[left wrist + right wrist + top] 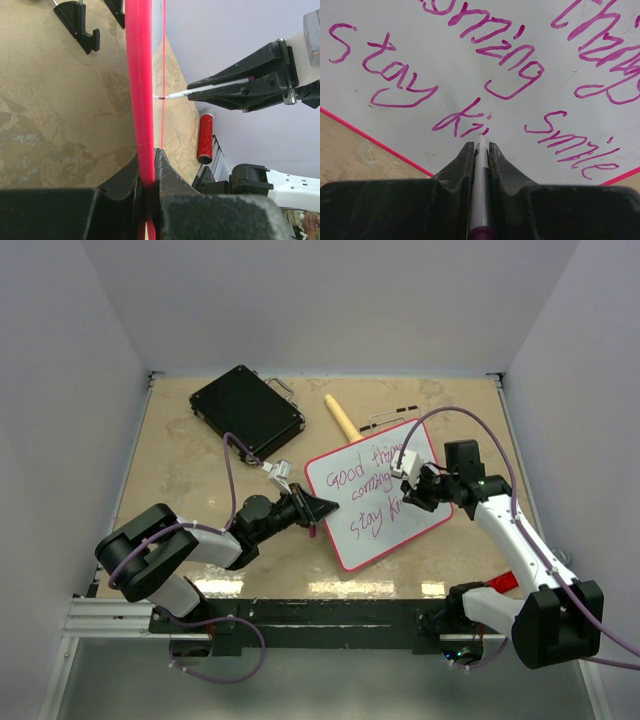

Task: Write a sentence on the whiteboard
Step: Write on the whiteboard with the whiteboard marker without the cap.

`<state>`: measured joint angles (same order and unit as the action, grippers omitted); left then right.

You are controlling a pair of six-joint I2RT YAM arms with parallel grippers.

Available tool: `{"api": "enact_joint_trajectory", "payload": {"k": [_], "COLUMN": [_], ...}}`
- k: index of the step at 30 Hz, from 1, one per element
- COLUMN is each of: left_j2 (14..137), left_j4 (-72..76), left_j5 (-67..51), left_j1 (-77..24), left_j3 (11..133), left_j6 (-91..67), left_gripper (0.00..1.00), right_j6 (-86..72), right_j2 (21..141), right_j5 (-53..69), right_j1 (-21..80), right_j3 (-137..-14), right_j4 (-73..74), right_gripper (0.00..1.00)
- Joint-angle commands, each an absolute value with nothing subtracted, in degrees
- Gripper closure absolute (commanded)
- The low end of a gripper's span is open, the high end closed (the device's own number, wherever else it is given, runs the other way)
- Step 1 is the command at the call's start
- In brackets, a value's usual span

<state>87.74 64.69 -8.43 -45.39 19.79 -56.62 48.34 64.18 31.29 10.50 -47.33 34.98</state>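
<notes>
Glossy, smooth white whiteboard (365, 535) with shiny red-pink plastic rim. Matt, grainy black plastic on right gripper (480, 145); smooth pale plastic marker (479, 190). Mottled beige table (180, 470), faintly glossy. Matt black case (246, 412) near far left corner; pale wooden-looking stick (342, 418).

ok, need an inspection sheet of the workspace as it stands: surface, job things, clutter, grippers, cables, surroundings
surface: beige mottled table, glare along the near edge.
job's things: whiteboard set at an angle mid-table; sentence in pink-purple reads "Good things coming smile stay ki", last word unfinished.
clutter: black hard case far left; tan stick behind the board; red cylinder by the right arm's base.
grippers: left gripper fingers shut on the whiteboard's rim; right gripper fingers shut on a marker, tip at the board.
cables: purple cables loop along both arms; no snag seen.
surroundings: white walls on three sides; metal rail at the near edge.
</notes>
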Motion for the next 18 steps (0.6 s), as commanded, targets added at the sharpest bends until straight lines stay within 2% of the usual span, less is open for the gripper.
{"api": "enact_joint_trajectory", "payload": {"k": [1, 8, 18], "left_j2": [86.6, 86.9, 86.7], "left_j4": [71.0, 71.5, 70.8], "left_j5": [-10.3, -10.5, -10.5], "left_j1": [-45.7, -45.6, -45.7], "left_j3": [20.7, 20.7, 21.1], "left_j6": [-53.8, -54.0, -53.8], "left_gripper": [1.0, 1.0, 1.0], "right_j6": [51.7, 53.7, 49.3], "right_j2": [65.9, 66.8, 65.9], "right_j5": [33.0, 33.7, 32.5], "right_j1": [10.5, 10.6, 10.5], "right_j3": [-47.2, -46.9, -48.5], "right_j4": [38.8, 40.9, 34.9], "right_gripper": [1.0, 1.0, 1.0]}}
